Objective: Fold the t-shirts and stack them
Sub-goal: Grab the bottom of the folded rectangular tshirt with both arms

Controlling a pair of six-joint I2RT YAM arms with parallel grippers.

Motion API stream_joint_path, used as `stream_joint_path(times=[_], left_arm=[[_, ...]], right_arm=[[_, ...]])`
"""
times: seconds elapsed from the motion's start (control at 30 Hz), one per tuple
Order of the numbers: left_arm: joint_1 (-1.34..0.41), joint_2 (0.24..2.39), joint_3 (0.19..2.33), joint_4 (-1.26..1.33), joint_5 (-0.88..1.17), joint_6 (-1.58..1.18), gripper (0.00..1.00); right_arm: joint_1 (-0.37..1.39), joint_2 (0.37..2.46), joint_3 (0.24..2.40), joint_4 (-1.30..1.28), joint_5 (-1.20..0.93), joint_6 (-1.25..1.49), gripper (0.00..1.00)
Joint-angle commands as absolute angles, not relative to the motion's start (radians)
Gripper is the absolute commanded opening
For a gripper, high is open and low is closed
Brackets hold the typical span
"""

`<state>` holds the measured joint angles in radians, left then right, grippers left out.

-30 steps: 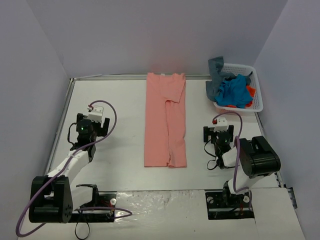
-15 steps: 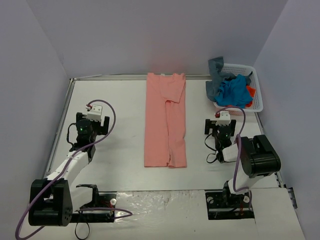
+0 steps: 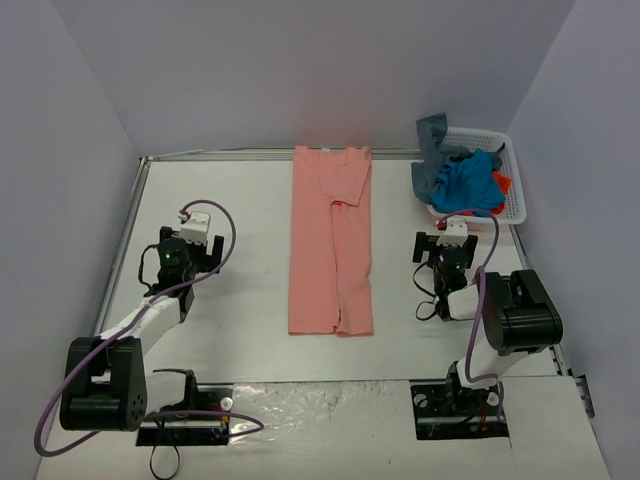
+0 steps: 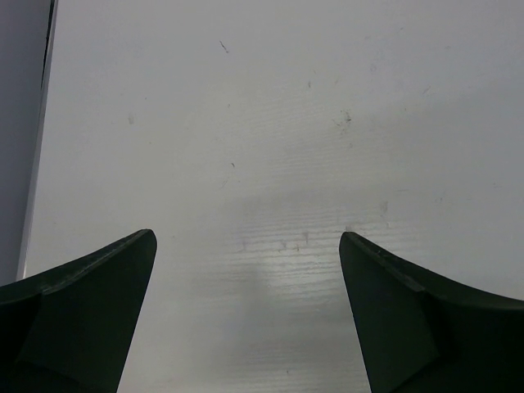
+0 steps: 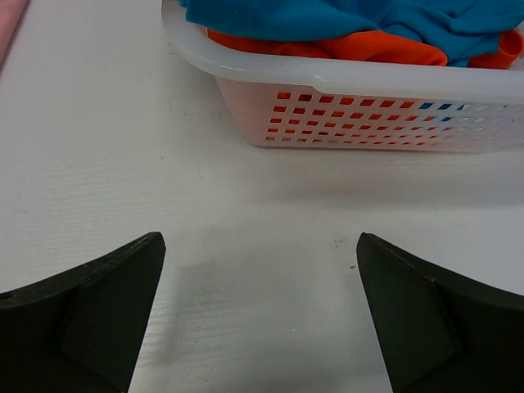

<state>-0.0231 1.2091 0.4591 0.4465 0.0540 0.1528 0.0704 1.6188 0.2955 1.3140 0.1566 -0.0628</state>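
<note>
On your table (image 3: pixel 250 200), the salmon-pink t-shirt (image 3: pixel 331 240) lies flat at centre as a long folded strip, running 12 to 6. At 2 o'clock the white basket (image 3: pixel 515 172) holds the bright blue t-shirt (image 3: pixel 470 185), slate grey-blue t-shirt (image 3: pixel 430 150) and orange-red t-shirt (image 5: pixel 360 45) in a heap. Your left gripper (image 4: pixel 246 237) at 9 and right gripper (image 5: pixel 260 237) at 3 both gape wide, holding nothing.

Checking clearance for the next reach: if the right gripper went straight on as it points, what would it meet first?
The right gripper would most likely meet the near wall of the white basket, across the table. Its tilt is unclear, so it might touch the table first.
</note>
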Motion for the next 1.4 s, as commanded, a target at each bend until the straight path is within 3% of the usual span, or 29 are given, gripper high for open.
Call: stream_joint_path(times=[0.0,0.43,1.37], left_arm=[[-0.018,1.197,0.488,0.529,0.071,0.141,0.94],[-0.018,1.221,0.4,0.672,0.13,0.138,0.94],[-0.017,1.218,0.38,0.695,0.117,0.149,0.94]], right_arm=[[0.06,1.621,0.325,1.473,0.143,-0.038,1.0],[0.051,1.623,0.331,1.46,0.126,-0.034,1.0],[0.043,1.623,0.336,1.454,0.115,-0.031,1.0]])
